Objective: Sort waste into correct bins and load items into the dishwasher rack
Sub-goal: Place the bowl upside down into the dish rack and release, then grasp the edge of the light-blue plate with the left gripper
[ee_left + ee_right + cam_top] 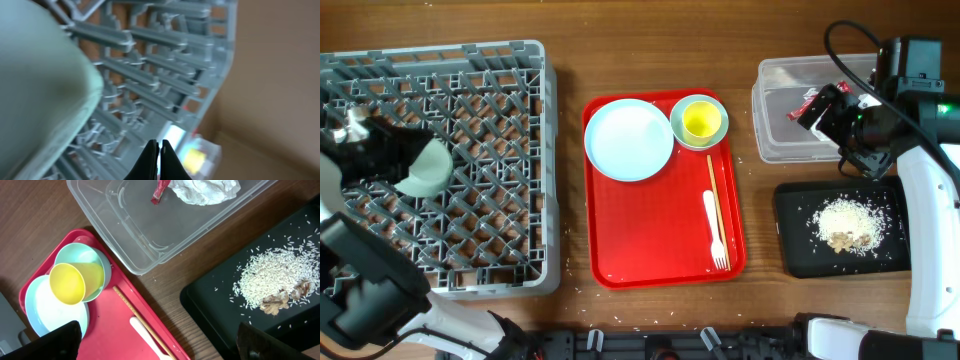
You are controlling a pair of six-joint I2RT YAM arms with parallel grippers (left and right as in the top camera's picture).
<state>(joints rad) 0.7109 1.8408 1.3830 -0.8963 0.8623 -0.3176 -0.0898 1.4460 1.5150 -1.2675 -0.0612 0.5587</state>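
The grey dishwasher rack [490, 70] fills the left side. A pale green bowl [425, 168] lies in it on its side. My left gripper [395, 150] is beside the bowl. In the left wrist view its jaws [159, 150] are shut and empty, with the bowl [40, 90] to their left above the rack [150, 65]. My right gripper [830, 112] hovers over the clear tub [780, 140], open and empty [160, 345]. The tub [125, 225] holds the red wrapper [161, 191] and white napkin [205, 190]. The black tray [225, 305] holds rice scraps [270, 275].
The red tray [650, 250] in the middle carries a plate [628, 140], a bowl [718, 128] with a yellow cup [699, 120] in it, chopsticks [712, 190] and a white fork [713, 228]. The black tray [800, 250] sits in front of the tub.
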